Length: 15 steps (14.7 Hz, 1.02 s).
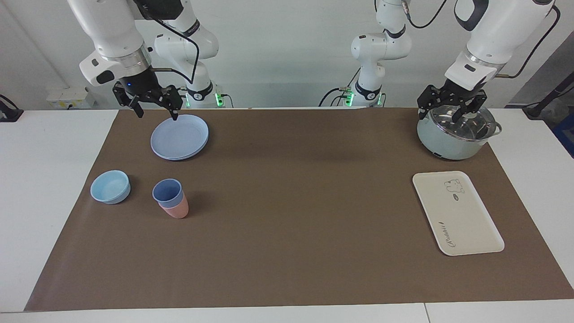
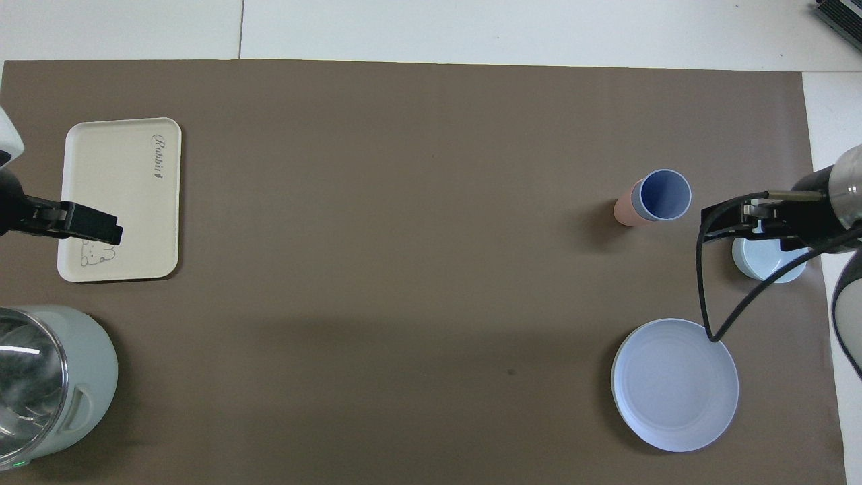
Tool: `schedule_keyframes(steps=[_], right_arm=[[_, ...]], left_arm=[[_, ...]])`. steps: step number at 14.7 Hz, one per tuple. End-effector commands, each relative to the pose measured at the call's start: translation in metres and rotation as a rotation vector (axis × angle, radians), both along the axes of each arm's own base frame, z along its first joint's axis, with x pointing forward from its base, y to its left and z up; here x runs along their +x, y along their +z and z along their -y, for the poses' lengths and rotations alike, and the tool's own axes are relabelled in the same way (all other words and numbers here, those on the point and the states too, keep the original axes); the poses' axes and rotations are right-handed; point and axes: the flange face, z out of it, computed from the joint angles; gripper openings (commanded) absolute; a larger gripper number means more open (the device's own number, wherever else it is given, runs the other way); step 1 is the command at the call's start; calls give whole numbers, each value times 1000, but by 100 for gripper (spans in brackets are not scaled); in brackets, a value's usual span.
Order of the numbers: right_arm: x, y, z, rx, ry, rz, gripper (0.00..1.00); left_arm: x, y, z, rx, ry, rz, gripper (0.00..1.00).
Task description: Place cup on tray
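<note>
Cup (image 1: 167,192) nested in pink tumbler (image 1: 178,210), bowl (image 1: 110,186) beside

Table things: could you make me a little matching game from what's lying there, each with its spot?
Things:
1. cup
2. tray
3. plate
4. pot

Spots:
A. beside the bowl
B. nested in the pink tumbler
C. beside the tray
D. bare, at the left arm's end

Pairs: 1-B, 2-D, 3-A, 4-C

cups 2 (nested): blue cup (image 1: 167,192), pink cup (image 1: 177,209) | tray (image 1: 457,214) 1 | plate (image 1: 179,137) 1 | bowl (image 1: 110,186) 1 | pot (image 1: 455,132) 1
</note>
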Motion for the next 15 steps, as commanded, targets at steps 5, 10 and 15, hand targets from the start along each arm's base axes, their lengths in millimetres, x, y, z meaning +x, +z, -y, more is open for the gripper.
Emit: schedule_keyframes(steps=[5,10,15], right_arm=[[-7,4,8,-4,0,15,100],[-12,5,7,4,-11,-8,100],[8,1,27,19,-220,46,99]], left_arm=[[-7,2,-2,-6,11,-7,100],[-7,2,-2,-6,11,-7,100],[-7,2,-2,-6,11,-7,100]])
